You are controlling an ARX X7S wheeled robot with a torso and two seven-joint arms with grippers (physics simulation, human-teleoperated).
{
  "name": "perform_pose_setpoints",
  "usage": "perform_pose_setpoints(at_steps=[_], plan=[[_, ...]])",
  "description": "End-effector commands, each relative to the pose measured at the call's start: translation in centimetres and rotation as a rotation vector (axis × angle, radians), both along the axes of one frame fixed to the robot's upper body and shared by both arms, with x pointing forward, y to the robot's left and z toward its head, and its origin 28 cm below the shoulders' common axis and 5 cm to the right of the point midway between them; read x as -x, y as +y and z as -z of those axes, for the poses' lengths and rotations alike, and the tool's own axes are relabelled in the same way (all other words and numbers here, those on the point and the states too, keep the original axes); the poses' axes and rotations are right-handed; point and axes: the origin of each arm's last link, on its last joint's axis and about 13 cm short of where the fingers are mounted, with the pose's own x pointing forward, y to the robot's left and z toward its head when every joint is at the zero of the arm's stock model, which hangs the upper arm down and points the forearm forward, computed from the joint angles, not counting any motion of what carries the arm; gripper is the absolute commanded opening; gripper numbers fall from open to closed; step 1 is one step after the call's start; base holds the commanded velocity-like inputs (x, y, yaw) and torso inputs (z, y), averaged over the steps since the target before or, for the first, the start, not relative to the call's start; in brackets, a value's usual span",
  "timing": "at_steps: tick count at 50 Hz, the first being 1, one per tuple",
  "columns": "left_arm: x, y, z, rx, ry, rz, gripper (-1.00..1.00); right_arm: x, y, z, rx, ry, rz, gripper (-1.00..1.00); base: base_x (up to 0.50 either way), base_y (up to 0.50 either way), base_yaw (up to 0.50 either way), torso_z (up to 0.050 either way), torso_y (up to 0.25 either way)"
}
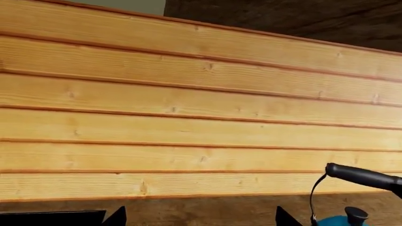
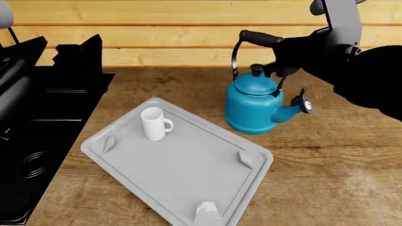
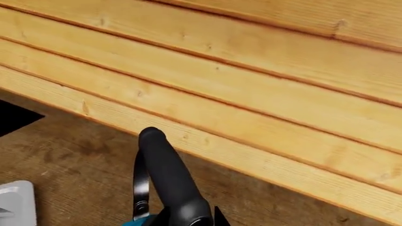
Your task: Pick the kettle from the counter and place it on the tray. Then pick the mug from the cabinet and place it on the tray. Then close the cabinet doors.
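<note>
Slip risk was noted: squat teal-blue kettle [image 2: 254, 106] stood on the wood-grain counter [image 2: 326, 155], its black bar handle [image 2: 259, 37] apparently held by the right gripper [image 2: 285, 54]; off-centre hold could tilt it toward the white mug [image 2: 154, 123] on the grey tray [image 2: 182, 174]. Left gripper [image 1: 197, 217] was seen spread, holding nothing.

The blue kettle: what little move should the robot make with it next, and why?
Probably lift it straight up a little. The right gripper seems closed around the kettle by its handle bar, yet the kettle sits on the counter beside the tray, where the mug already stands.
</note>
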Motion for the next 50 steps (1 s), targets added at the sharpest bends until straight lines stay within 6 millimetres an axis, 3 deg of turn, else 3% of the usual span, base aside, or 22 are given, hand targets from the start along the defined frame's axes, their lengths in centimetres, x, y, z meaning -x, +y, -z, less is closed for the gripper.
perform_pose_setpoints(at_steps=[1, 12, 22, 38, 50], plan=[[0.0, 0.2, 0.2, 0.004, 0.000, -0.006, 1.00, 1.0, -0.1, -2.8, -0.042, -0.117, 0.027, -1.00, 0.00, 0.00, 0.00, 0.000, 0.000], [0.1, 0.2, 0.3, 0.009, 0.000, -0.009, 1.00, 2.2, 0.0, -4.7, -0.067, -0.195, 0.043, -1.00, 0.00, 0.00, 0.00, 0.000, 0.001], [0.2, 0.3, 0.4, 0.014, -0.003, -0.015, 1.00, 5.1, 1.0, -5.6, -0.056, -0.253, -0.039, -1.00, 0.00, 0.00, 0.00, 0.001, 0.001], [0.4, 0.5, -0.3, 0.024, -0.015, -0.025, 1.00, 10.4, 2.9, -5.9, -0.036, -0.329, -0.184, -1.00, 0.00, 0.00, 0.00, 0.000, 0.001], [0.6, 0.6, -0.1, 0.031, -0.017, -0.031, 1.00, 12.9, 4.3, -4.9, -0.029, -0.349, -0.280, -1.00, 0.00, 0.00, 0.00, 0.001, 0.001]])
